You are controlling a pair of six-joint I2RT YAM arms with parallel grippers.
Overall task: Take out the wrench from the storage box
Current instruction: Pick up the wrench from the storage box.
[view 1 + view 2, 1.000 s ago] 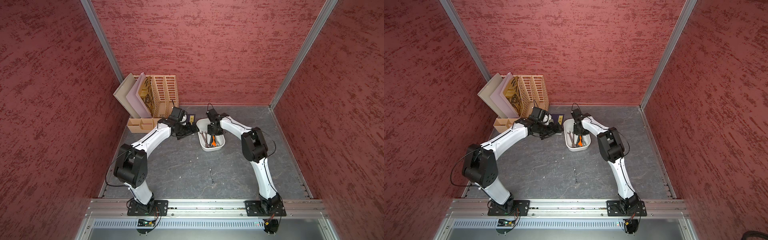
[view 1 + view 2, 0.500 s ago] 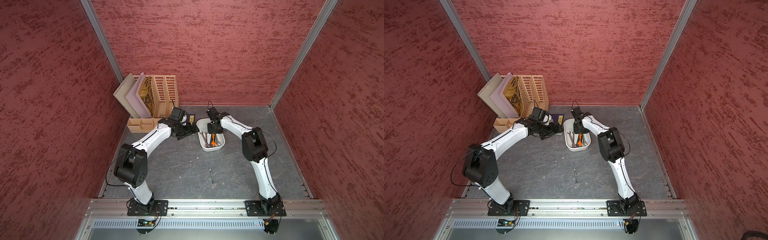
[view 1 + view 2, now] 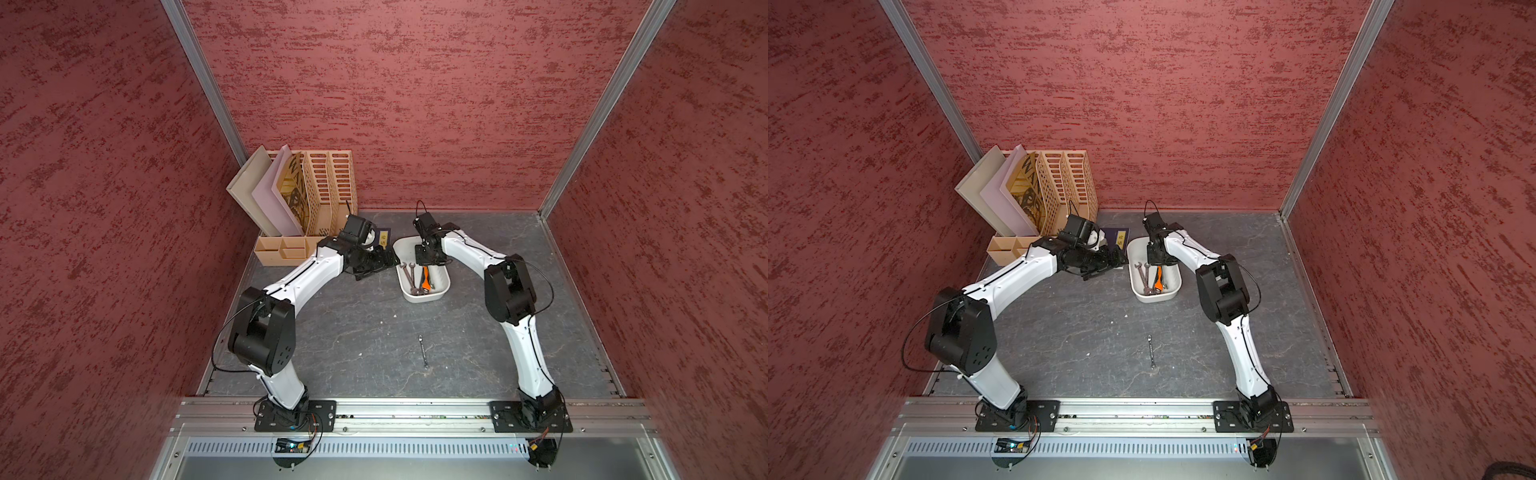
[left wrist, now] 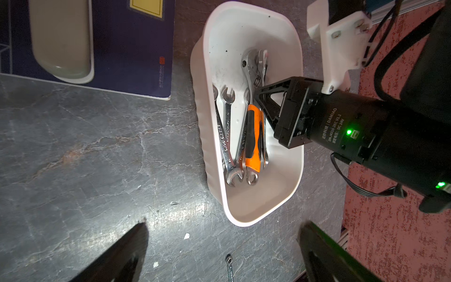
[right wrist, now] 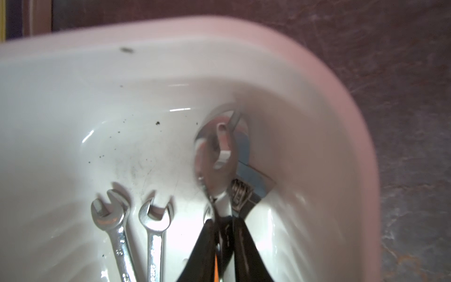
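Note:
The white storage box point(image 3: 441, 291) point(image 3: 1174, 291) point(image 4: 202, 127) point(image 5: 317, 73) sits mid-table and holds several silver wrenches point(image 4: 225, 131) and an orange-handled adjustable wrench point(image 4: 253, 139). My right gripper point(image 3: 428, 266) point(image 3: 1158, 266) point(image 4: 259, 97) point(image 5: 222, 219) reaches down into the box's far end. Its black fingers are closing on the shaft of a silver wrench point(image 5: 220, 151) lying beside the adjustable wrench's head point(image 5: 252, 178). My left gripper point(image 3: 384, 259) point(image 3: 1118, 257) point(image 4: 224, 234) hangs open left of the box, holding nothing.
A small wrench point(image 3: 422, 351) point(image 3: 1151, 351) point(image 4: 229, 266) lies on the grey table nearer the front. A dark blue book point(image 4: 131, 48) with a pale case point(image 4: 63, 39) on it lies left of the box. A peach file organizer point(image 3: 328, 187) stands at the back left.
The right wrist has shifted slightly over the box's far end. The left arm has not moved.

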